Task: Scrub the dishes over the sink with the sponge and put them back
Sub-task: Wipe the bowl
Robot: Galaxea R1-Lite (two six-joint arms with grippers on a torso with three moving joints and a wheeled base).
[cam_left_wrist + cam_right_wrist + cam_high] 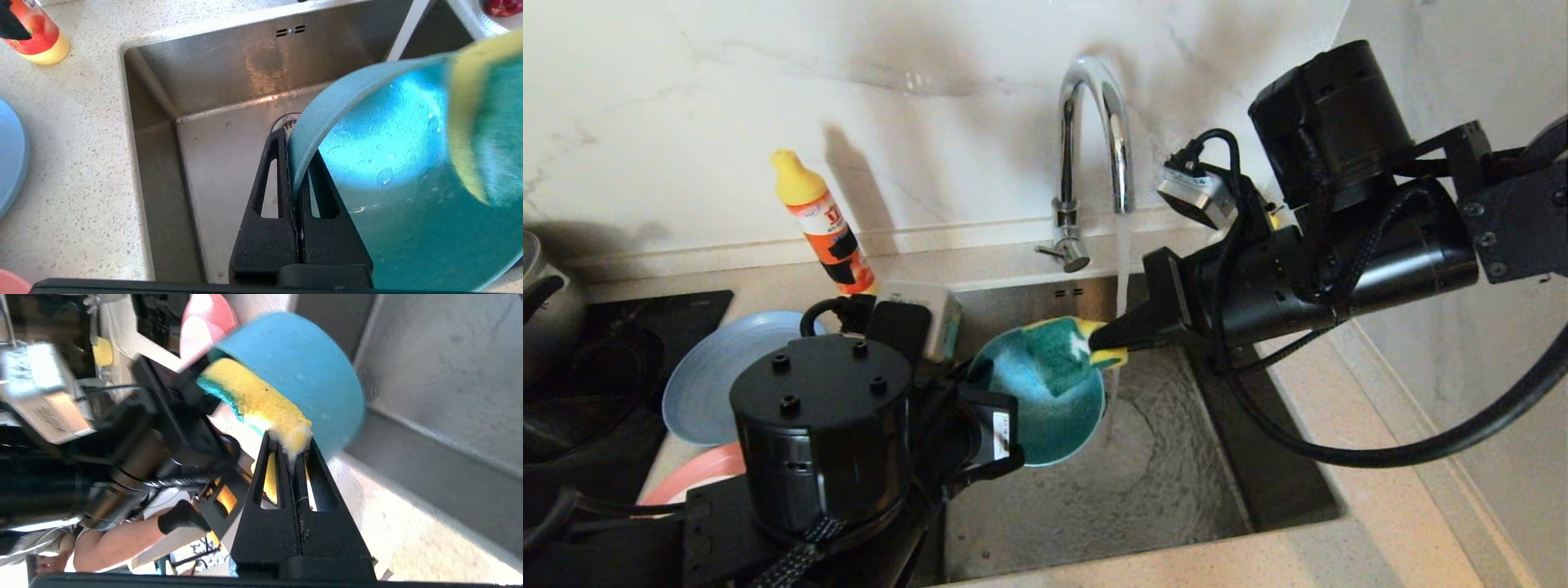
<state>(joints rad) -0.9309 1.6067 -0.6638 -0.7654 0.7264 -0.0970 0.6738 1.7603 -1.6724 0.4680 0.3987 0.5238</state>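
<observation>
Teal bowl (pixel 1045 400) held tilted over the sink (pixel 1143 490), open side facing up towards the head camera. Sponge (pixel 1066 347) lies against the bowl's inner wall near the upper rim, yellow foam to the glaze, green face outward.

Left gripper (pixel 295 163): fingers pinched tight on the bowl rim, one inside, one outside. It carries the bowl from the sink's left side.

Right gripper (pixel 1107 339): fingers clamped on one end of the sponge, foam squeezed between the tips. Arm reaches in from the right, roughly level.

Tap running; stream falls just beside the bowl's right edge and ripples across the sink floor. Droplets visible on the bowl interior in the left wrist view.

Counter left of sink: blue plate (pixel 715 371) at the rear, pink plate (pixel 698 478) nearer, mostly hidden behind the left arm. Detergent bottle (pixel 821 224) stands by the back wall. Pale bowl not located in any view.

Progress, judged: scrubbing of the teal bowl in hand, not finished, bowl not yet returned. Both plates sit on the counter; cannot tell whether washed or waiting. Probably early to middle of the task.
</observation>
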